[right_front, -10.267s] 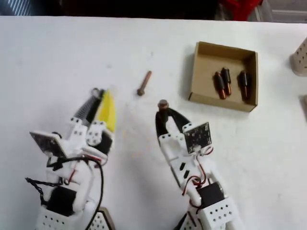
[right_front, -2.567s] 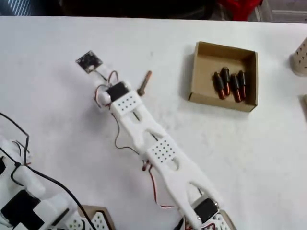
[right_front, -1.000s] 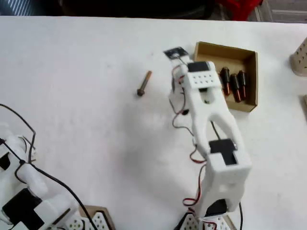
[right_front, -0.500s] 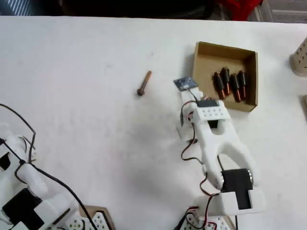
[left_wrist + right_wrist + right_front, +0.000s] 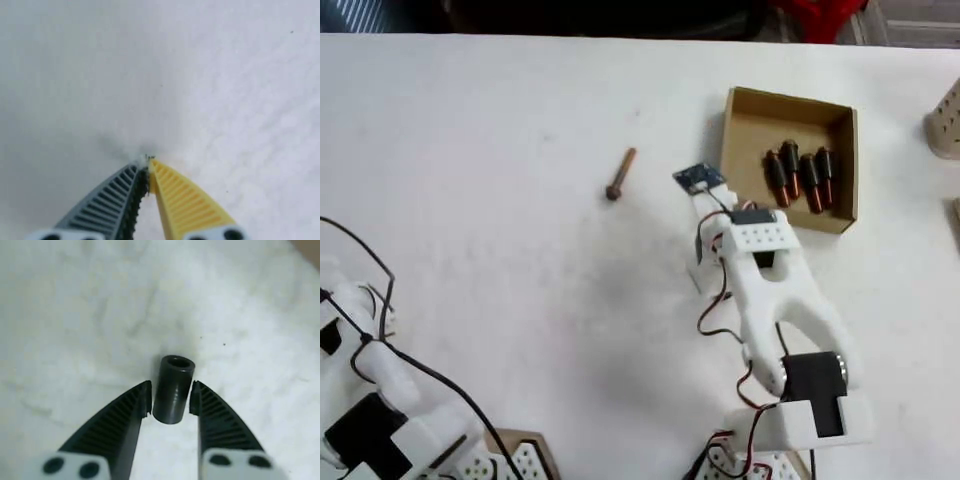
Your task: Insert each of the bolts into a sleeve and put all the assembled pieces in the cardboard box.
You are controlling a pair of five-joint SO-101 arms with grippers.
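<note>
Our right wrist view has the right gripper [image 5: 170,400] open around the black sleeve [image 5: 172,390] at mid-frame, our left wrist view shows the left gripper [image 5: 148,164] pinched together over the desk [image 5: 225,75], and the high view adds the loose bolt [image 5: 620,173] upper centre, left of the cardboard box [image 5: 748,150] holding four assembled pieces [image 5: 800,177].

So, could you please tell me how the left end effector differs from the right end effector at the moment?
The left end effector is grey on one side and yellow on the other, while the right end effector is black on both. The left end effector is shut with nothing in it, whereas the right end effector is open around a black sleeve. Both point down at the white table.
</note>
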